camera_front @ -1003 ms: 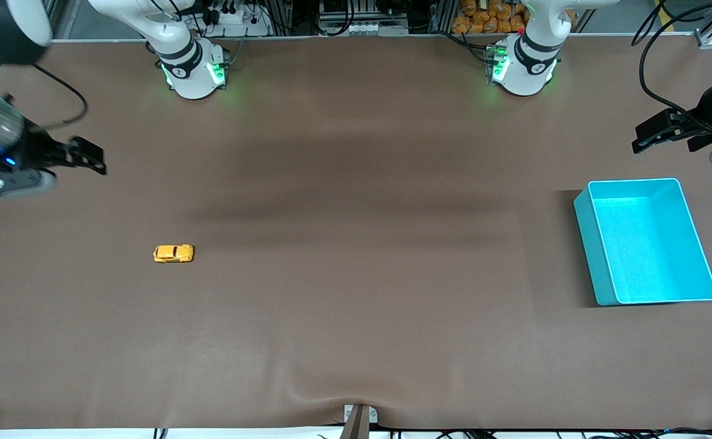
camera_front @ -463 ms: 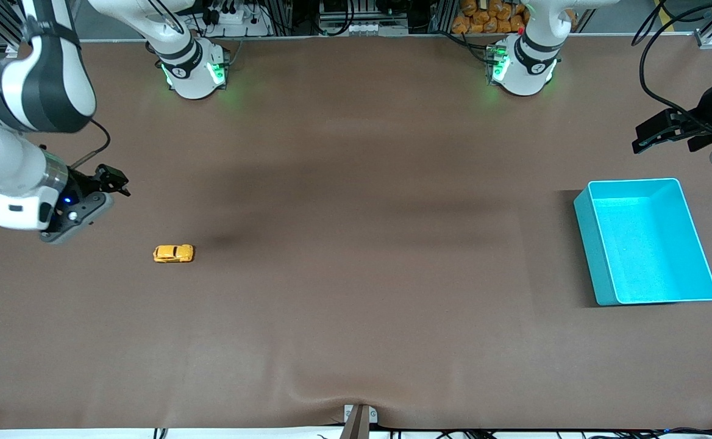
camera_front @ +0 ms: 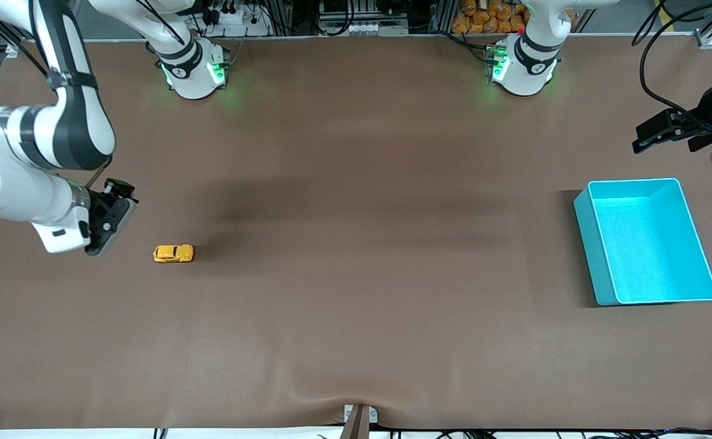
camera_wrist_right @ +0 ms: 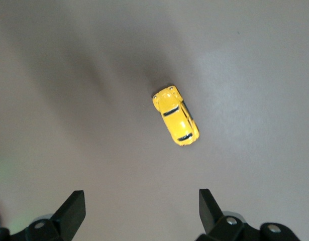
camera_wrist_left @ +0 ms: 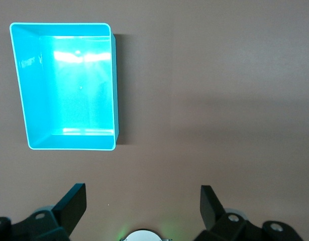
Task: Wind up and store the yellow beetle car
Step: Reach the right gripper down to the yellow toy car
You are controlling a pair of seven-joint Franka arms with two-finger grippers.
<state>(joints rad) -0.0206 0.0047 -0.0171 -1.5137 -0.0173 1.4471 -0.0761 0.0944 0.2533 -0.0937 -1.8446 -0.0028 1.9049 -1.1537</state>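
The yellow beetle car stands on its wheels on the brown table, toward the right arm's end. In the right wrist view the car lies ahead of the fingertips, not between them. My right gripper hovers open over the bare table beside the car, holding nothing. My left gripper waits open and empty above the table next to the turquoise bin. The bin holds nothing.
The two arm bases stand along the table's back edge, with cables and orange items past it. A small bracket sits at the table's front edge. A cable loops above the left gripper.
The right arm has swung in from the table's end and come down toward the car. The car, the bin and the left arm have not moved.
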